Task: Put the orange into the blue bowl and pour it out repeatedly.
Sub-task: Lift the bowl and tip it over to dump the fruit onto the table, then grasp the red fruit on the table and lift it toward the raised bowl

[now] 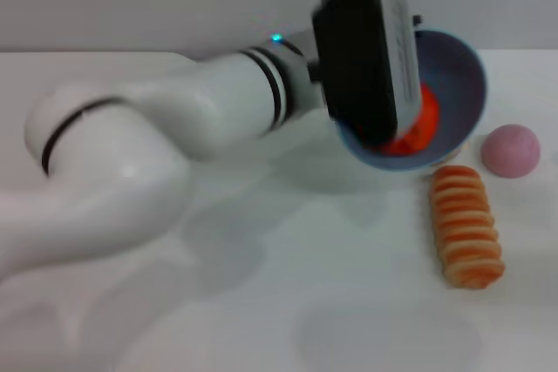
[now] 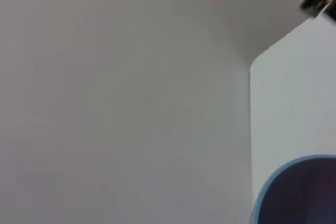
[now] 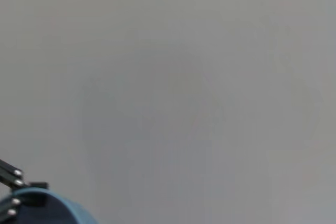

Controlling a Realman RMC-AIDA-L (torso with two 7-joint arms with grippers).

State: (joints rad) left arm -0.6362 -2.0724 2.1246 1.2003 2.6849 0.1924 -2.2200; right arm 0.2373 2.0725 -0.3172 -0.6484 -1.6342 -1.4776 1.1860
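In the head view my left gripper reaches across from the left and is shut on the near rim of the blue bowl. It holds the bowl lifted and tilted on its side, with the opening facing me. The orange lies inside at the low part of the bowl, partly hidden behind the black gripper body. The bowl's rim also shows in the left wrist view and in the right wrist view. My right gripper is out of view.
A striped orange-and-cream bread roll lies on the white table just below the bowl. A pink ball sits to the right of the bowl. The left arm's white links cover the table's left half.
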